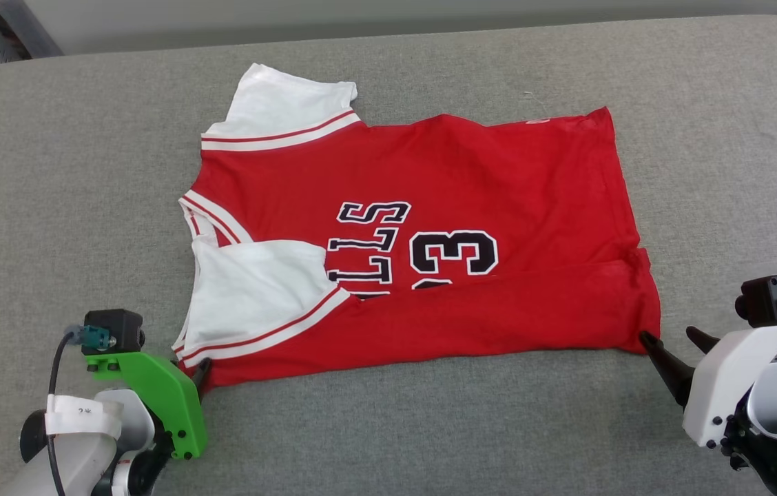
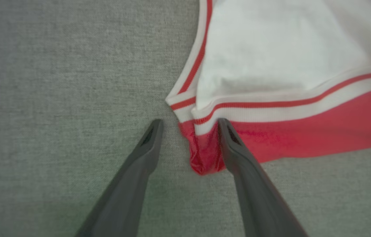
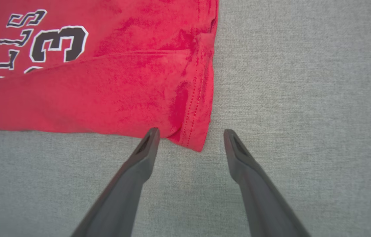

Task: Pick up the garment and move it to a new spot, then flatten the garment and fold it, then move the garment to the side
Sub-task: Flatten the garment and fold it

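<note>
Left gripper: dark fingers apart, straddling the garment's near corner below the sleeve. One finger lies on red cloth, the other on bare tabletop; nothing pinched.

Right gripper: fingers spread wide, hem corner between the tips.

Garment, a red jersey-style T-shirt with white short sleeves, striped trim and black white-outlined lettering: lies mid-table on the grey fabric-covered tabletop, collar toward the robot's left. Near long edge folded over, covering part of the lettering and number.
</note>
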{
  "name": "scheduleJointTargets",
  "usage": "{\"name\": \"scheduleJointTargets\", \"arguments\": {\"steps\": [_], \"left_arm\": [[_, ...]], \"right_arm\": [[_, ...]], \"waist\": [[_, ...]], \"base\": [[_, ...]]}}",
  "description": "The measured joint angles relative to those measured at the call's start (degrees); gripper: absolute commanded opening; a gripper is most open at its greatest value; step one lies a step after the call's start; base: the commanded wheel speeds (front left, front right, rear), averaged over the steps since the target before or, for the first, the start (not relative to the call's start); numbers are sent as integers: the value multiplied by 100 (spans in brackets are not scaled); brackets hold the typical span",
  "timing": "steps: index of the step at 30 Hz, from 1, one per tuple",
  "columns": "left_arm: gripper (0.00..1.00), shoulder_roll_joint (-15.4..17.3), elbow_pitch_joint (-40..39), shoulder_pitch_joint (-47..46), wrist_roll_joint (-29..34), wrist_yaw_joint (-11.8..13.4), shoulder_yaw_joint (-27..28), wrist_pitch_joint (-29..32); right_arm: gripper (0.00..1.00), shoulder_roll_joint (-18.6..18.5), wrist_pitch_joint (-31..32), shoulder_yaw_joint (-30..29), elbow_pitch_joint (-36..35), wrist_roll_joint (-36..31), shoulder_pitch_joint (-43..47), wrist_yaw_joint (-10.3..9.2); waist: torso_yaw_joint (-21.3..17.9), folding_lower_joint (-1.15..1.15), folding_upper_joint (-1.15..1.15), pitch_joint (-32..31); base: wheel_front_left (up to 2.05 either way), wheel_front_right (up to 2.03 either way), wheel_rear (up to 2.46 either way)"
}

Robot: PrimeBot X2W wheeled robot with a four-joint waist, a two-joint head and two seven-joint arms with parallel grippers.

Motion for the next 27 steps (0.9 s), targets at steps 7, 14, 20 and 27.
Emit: {"name": "scheduleJointTargets", "arguments": {"steps": [7,14,20,27], "left_arm": [[0,-131,-126,-14,-149,-187,34,35],[0,-105,-847,20,-191,-81,86,31],[0,104,-1536,109,-191,149,163,99],[0,175,-1906,119,-171,324,165,158]], "right_arm": [[100,-129,23,-51,35,-71,-2,0],[100,-207,80,-78,293,-303,-76,0],[100,-118,123,-178,730,-430,-284,0],[100,-59,62,-93,1135,-459,-416,0]], "waist": [[98,0,0,-142],[301,0,0,-272],[424,0,0,-230],[504,0,0,-54]], "base": [[0,0,0],[0,0,0],[0,0,0],[0,0,0]]}}
